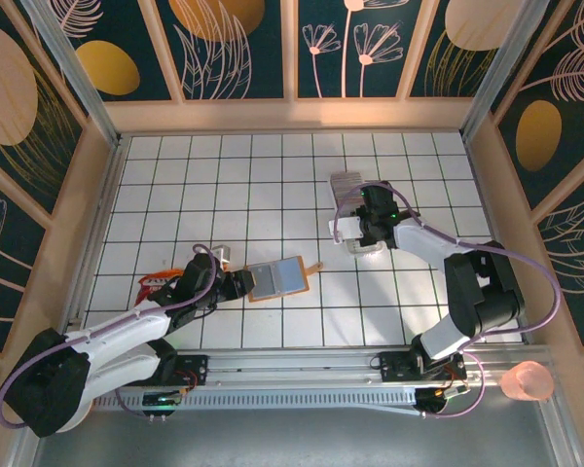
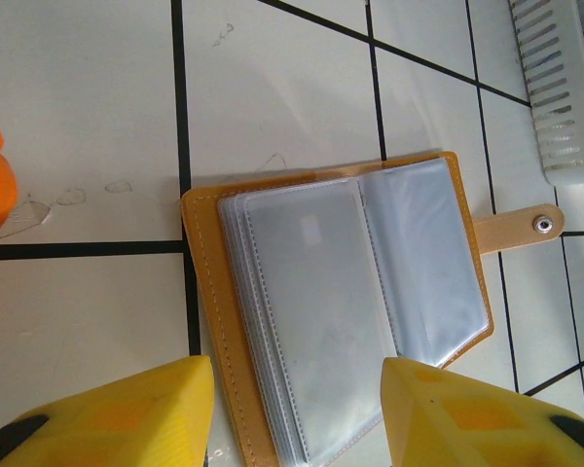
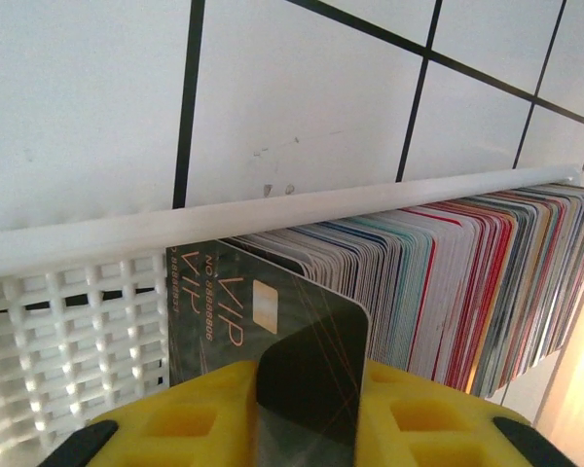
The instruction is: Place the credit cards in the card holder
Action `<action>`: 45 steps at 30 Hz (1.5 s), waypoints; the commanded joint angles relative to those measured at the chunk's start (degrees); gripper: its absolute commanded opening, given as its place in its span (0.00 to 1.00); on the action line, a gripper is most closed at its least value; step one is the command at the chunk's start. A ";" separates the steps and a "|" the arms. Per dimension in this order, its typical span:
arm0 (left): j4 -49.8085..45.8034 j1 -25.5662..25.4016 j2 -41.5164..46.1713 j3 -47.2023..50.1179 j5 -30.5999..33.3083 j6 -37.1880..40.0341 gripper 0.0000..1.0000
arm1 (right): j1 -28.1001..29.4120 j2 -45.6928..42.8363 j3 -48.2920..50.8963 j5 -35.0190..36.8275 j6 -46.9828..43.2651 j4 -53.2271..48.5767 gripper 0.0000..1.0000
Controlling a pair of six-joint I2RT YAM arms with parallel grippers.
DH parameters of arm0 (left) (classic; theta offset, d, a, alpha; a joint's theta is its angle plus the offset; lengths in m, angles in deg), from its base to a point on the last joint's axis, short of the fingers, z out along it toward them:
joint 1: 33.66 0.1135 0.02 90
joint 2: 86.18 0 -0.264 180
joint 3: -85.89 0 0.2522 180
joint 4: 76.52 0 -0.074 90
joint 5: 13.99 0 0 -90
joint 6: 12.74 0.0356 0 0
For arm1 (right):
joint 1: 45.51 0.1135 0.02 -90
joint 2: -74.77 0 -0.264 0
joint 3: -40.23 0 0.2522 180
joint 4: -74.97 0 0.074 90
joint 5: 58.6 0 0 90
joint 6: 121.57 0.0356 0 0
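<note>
The task is near its beginning, as I judge it. The card holder (image 2: 321, 311) lies open and flat on the tiled table (image 1: 224, 185). Its clear sleeves look empty, and I see no card in any pocket. Its clasp tab (image 2: 526, 226) sticks out on the side that faces the tray.

The white plastic tray (image 1: 348, 183) stands to the right of the card holder and further back, well apart from it. The credit cards (image 3: 467, 282) stand in it on edge, in a long tight row. The right gripper (image 3: 311, 409) is at one end of this row. Its two yellow fingers are closing on one dark card (image 3: 263, 311) with "VIP" printed on it. I cannot tell if this card is already lifted from the row. What is left is to carry it to the card holder, slide it into a sleeve, and do the same for the many other cards.

The left gripper (image 2: 297, 428) is at the left edge of the card holder. Its fingers are spread, one on each side of that edge, and they pinch nothing.

An orange object (image 1: 161, 282) lies left of the card holder, beyond the left gripper. A pink cup-like thing (image 1: 528, 381) is far to the right of it, off the tiles. Between the card holder and the tray I see only tiles, so the way seems free. The left fingers over the holder may get in the way of the incoming card.
</note>
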 commanded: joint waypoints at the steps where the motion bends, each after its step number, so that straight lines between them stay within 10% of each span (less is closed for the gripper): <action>1: 1.17 -0.37 -0.36 0.26 -0.97 -0.64 0.48 | -0.02 -2.61 -0.26 1.15 -0.29 0.66 0.23; 23: -1.29 -0.33 3.51 -0.84 0.44 -0.91 0.47 | 5.01 -16.43 1.24 -0.38 12.59 -11.97 0.00; 29: -2.13 -0.34 5.35 -0.70 1.89 -1.51 0.47 | 14.58 -22.48 -1.76 5.82 38.76 -8.14 0.00; 35: -0.46 -0.37 5.30 -0.19 3.58 -4.61 0.48 | 23.72 -21.52 -6.71 15.59 84.08 -5.07 0.00; 45: 0.64 -0.36 0.54 -2.41 4.31 -6.65 0.49 | 27.35 -17.72 5.43 -3.54 130.12 10.02 0.00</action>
